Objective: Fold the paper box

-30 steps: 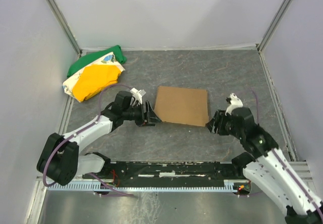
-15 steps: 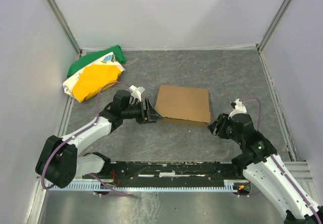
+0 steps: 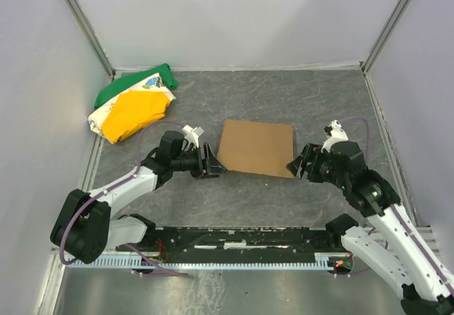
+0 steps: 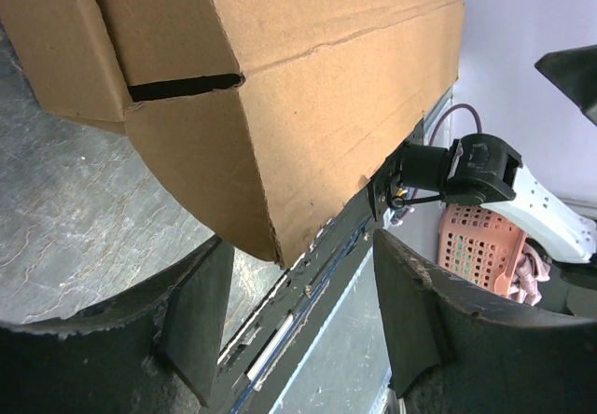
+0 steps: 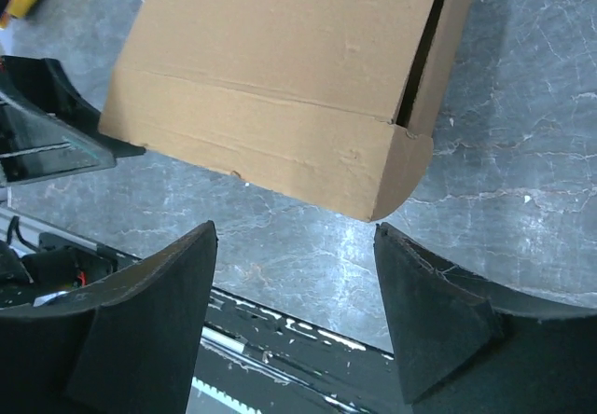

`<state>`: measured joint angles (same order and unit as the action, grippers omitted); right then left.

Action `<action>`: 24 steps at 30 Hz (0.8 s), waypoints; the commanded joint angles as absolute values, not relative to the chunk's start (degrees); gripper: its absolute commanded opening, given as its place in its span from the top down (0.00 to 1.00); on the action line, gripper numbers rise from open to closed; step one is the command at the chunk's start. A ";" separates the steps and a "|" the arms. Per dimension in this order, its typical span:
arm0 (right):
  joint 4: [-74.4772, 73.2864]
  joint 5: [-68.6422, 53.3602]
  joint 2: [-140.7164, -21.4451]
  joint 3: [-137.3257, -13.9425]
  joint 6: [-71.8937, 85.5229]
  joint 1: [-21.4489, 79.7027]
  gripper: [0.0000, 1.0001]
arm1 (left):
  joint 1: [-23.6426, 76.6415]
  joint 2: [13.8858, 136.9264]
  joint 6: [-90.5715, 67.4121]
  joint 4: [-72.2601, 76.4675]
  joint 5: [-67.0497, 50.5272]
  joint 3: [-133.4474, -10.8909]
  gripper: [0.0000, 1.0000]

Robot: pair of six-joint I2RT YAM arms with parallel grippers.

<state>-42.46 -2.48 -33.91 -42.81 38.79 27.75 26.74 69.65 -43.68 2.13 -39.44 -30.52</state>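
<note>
The paper box [image 3: 256, 147] stands with its lid down but its front flap not tucked in on the grey table, a brown cardboard mailer. My left gripper [image 3: 211, 160] sits at its near left corner and is open. In the left wrist view the box [image 4: 308, 88] fills the top, with its corner just at the mouth of the left gripper [image 4: 298, 325] and nothing between the fingers. My right gripper [image 3: 297, 164] is at the box's near right corner, also open. In the right wrist view the box [image 5: 280, 88] lies ahead of the right gripper [image 5: 294, 297], its rounded corner close to the right finger [image 5: 424, 311].
A green, yellow and white cloth bundle [image 3: 135, 106] lies at the back left. Pale walls close the table on three sides. A black rail [image 3: 234, 238] runs along the near edge. A pink basket [image 4: 476, 246] shows beyond the table in the left wrist view.
My right gripper drew back, then came forward to the box's near right corner with its jaws wider. The box's near edge settled flat. The left gripper has hardly moved.
</note>
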 commanded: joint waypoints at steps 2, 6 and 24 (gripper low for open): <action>-44.56 -3.13 -44.11 -44.82 36.30 28.09 0.24 | 26.79 69.73 -44.41 4.83 -41.43 -30.40 0.32; -41.81 -4.68 -48.92 -43.79 35.65 28.10 0.25 | 26.76 69.65 -43.22 2.74 -41.19 -31.55 0.32; -40.73 -2.78 -54.67 -43.79 33.49 28.08 0.25 | 26.67 65.08 -32.41 -17.06 -27.77 -40.69 0.30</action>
<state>-43.51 -2.96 -54.46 -43.64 34.41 27.75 26.74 66.74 -35.24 -15.46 -30.50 -37.23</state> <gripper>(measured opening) 0.754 0.698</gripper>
